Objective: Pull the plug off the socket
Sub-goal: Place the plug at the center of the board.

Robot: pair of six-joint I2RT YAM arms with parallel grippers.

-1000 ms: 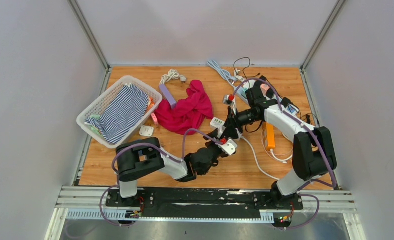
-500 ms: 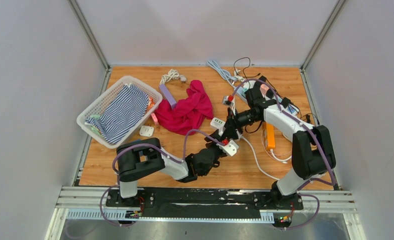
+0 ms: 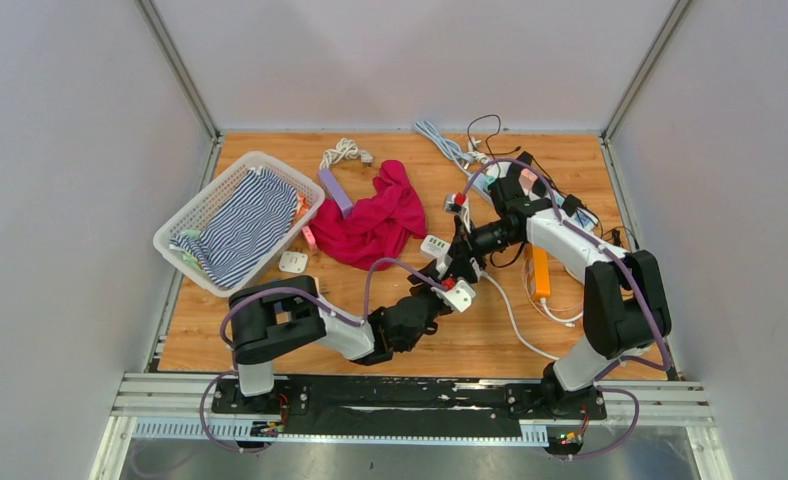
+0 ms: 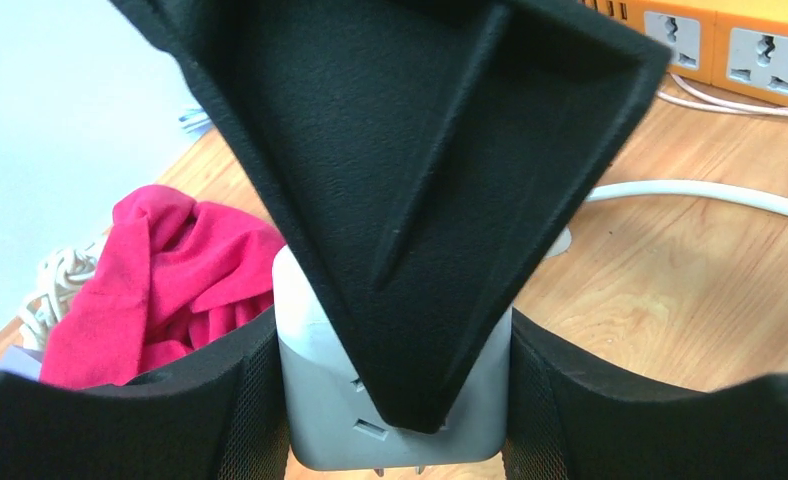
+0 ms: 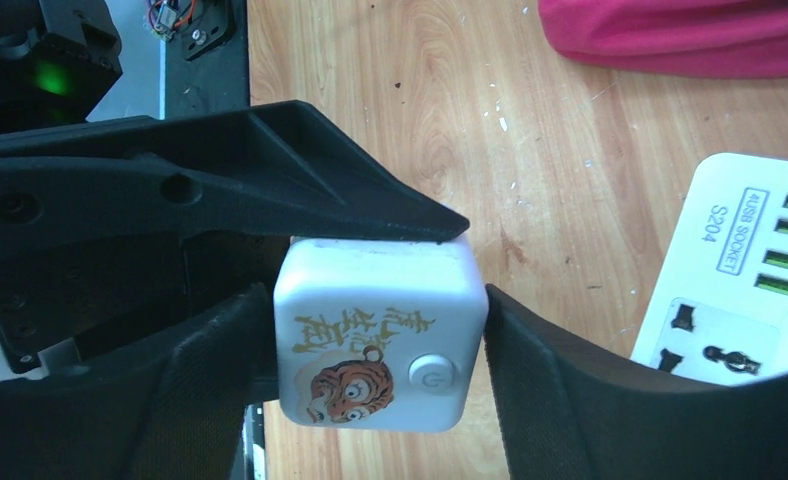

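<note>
Gripping tiger cube (image 5: 380, 345) in left gripper jaws, right gripper jaws opening around it, mid-frame; could slip off smooth plastic if pulled crooked.

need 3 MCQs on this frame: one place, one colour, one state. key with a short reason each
1. Where is the striped cloth?
A) in the white basket
B) on the floor
C) hung on the wall

2. What colour is the long power strip beside the right arm?
A) blue
B) orange
C) green

3. The right end effector is:
A) wide open
B) shut on the white cube
C) shut on nothing

Key:
1 A, the stripes lie inside the basket rim in the top view.
2 B, its casing is orange in the top and left wrist views.
3 A, its fingers are opening around the cube in the right wrist view.
</note>
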